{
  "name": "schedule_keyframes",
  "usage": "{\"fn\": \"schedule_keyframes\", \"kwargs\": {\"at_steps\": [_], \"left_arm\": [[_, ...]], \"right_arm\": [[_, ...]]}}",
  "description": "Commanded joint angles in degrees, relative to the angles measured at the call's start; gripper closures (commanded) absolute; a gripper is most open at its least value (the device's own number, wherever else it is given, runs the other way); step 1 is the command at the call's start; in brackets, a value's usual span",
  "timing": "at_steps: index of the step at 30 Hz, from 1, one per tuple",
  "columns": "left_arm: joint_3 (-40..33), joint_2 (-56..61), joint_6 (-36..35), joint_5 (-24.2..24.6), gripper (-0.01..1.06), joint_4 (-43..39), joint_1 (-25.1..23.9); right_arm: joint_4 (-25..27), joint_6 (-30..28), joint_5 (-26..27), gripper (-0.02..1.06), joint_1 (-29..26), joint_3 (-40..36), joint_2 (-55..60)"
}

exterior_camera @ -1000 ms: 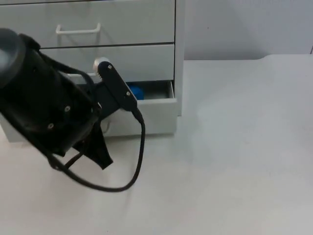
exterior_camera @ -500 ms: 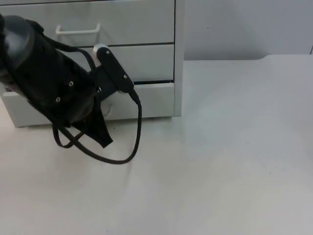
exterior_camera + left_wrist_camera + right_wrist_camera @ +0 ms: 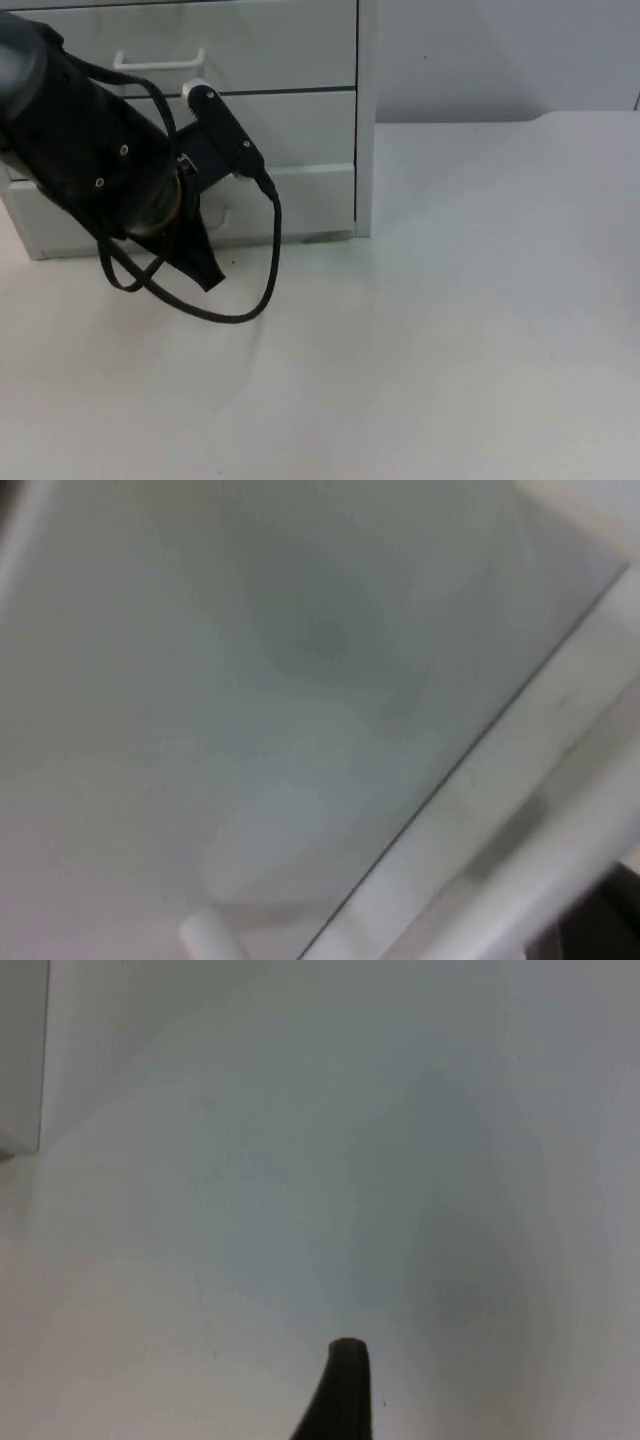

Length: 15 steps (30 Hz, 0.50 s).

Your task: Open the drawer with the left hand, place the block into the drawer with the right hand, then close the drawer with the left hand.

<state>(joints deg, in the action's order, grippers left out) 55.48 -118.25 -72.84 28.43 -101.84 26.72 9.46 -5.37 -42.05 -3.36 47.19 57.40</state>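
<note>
At the table's back left, the bottom drawer point(image 3: 300, 205) of the white cabinet point(image 3: 290, 60) is shut flush.
Against its front is the left gripper point(image 3: 195, 265); its finger state I cannot tell. The right gripper point(image 3: 340, 1400) waits above the bare white table point(image 3: 480, 330), finger state also unclear.

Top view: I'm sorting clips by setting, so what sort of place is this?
Probably a lab test bench: a bare white table, a plain white drawer cabinet with its drawers shut, and the left gripper at its bottom drawer.
</note>
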Motion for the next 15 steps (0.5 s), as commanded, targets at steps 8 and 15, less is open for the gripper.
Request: {"fn": "schedule_keyframes", "kwargs": {"at_steps": [8,15], "left_arm": [[-15.3,9.4,-1.2,1.2,1.05,14.0,9.9],[-18.8,22.3,9.2,-4.7,1.05,37.1,17.8]], "right_arm": [[-0.2,-0.2,1.4,0.33,0.1,-0.4,-0.1],[-0.2,-0.2,1.4,0.33,0.1,-0.4,-0.1]]}}
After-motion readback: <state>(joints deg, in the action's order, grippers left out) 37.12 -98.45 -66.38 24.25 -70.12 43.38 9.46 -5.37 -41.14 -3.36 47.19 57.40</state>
